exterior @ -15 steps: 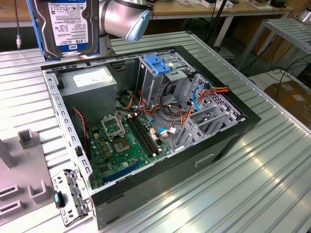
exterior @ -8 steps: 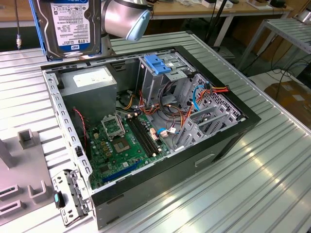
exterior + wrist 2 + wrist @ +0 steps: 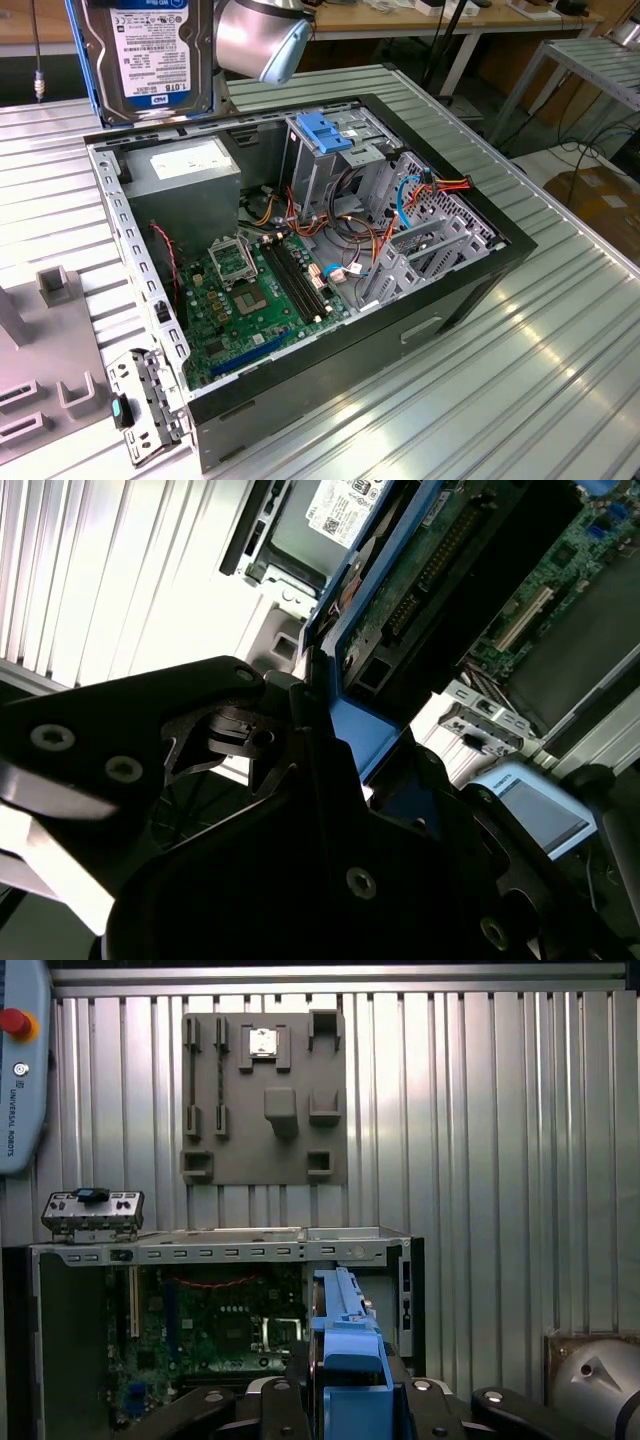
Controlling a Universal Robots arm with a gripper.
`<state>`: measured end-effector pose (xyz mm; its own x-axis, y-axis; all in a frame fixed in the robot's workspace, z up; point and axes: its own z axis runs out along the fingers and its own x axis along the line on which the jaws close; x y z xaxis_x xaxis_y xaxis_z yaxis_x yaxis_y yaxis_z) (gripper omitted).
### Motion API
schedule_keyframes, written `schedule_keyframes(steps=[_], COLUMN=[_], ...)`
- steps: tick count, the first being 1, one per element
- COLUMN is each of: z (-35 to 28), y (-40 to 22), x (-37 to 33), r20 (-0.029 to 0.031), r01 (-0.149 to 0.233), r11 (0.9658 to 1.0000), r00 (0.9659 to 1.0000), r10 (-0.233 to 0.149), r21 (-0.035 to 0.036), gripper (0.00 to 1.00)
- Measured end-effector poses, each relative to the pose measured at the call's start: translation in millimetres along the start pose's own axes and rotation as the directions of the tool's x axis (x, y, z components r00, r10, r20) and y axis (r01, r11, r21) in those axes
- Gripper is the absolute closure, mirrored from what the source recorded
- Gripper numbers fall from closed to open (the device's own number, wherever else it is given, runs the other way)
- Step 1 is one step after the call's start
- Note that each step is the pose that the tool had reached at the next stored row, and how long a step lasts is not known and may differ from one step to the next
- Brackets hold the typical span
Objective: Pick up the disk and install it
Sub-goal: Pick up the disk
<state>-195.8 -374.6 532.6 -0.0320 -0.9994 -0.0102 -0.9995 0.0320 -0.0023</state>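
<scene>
My black gripper, seemingly pinching the blue-railed, silver-grey metal disk, holds it upright over the open black computer case; squaring it to the grey drive cage matters.

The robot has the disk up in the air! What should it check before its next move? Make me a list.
1. Grip: ok. The gripper is closed on the disk at its blue rail.
2. Disk lifted: ok. It is held up over the computer case.
3. Case open: ok. The motherboard shows.
4. Drive cage slot free: cannot tell.
5. Cables out of the way: cannot tell. They bunch right beside the cage.
</scene>
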Motion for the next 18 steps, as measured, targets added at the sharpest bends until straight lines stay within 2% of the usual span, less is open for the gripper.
schedule_keyframes(steps=[7,11,18], z=[0.0,-0.1,-0.1], y=[-2.3,-4.1,-5.6], x=[5.6,14.2,21.3], r20=[0.0,-0.0001,0.0001], r01=[0.0,0.0,0.0], r11=[1.0,1.0,1.0], r00=[1.0,1.0,1.0], r10=[0.0,0.0,0.0], r21=[0.0,0.0,0.0001], gripper=[0.63,0.63,0.63])
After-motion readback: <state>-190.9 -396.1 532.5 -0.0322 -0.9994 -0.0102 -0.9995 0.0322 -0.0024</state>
